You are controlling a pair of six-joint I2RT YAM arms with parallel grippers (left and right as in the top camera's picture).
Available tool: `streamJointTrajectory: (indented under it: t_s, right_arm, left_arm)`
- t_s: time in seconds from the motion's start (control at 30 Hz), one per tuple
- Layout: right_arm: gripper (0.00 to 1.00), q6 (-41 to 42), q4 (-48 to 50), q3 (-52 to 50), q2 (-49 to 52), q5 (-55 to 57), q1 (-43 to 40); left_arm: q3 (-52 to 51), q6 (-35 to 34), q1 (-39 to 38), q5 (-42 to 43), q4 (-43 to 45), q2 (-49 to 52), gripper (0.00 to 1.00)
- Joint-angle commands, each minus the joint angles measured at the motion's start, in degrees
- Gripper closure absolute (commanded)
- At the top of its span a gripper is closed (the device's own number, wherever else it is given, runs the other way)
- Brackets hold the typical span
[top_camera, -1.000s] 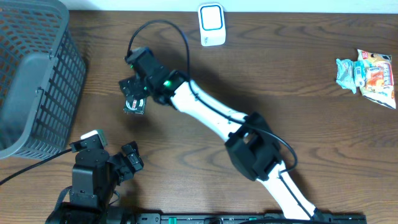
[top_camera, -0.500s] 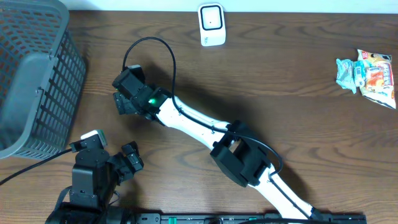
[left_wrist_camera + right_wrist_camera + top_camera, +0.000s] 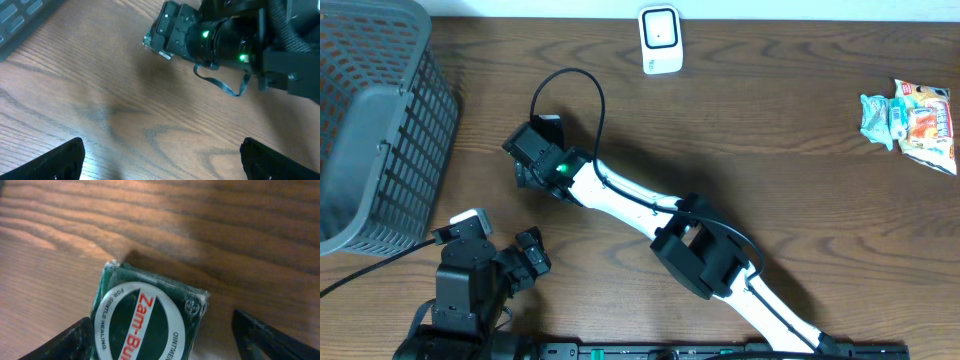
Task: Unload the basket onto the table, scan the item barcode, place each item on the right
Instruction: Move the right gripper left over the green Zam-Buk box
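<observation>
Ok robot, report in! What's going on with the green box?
Left gripper open, empty. Right gripper open, straddling the green box, which lies on the table. Scanner waits at the far edge; nothing in between.

Scanner (image 3: 660,40) and basket (image 3: 420,130) suggest a shop checkout.

Black right hand (image 3: 526,168), white links (image 3: 620,190), green lights (image 3: 560,168), looping cable (image 3: 570,74)
</observation>
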Motion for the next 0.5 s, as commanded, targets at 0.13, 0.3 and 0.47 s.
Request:
streamJointTrajectory:
  t_s: [0.13, 0.3, 0.47]
  right_arm:
    - [0.2, 1.53, -3.61, 0.28, 2.12, 2.1, 1.14]
    - [0.22, 1.53, -8.55, 0.31, 1.64, 6.32, -0.2]
    - [0.24, 1.51, -15.47, 0.31, -1.05, 8.24, -3.28]
  left_arm:
    - [0.11, 0.11, 0.11, -0.15, -0.09, -0.26, 0.02]
    - [0.11, 0.11, 0.13, -0.15, -0.09, -0.26, 0.02]
    - [0.11, 0.11, 0.13, -0.15, -0.09, -0.26, 0.02]
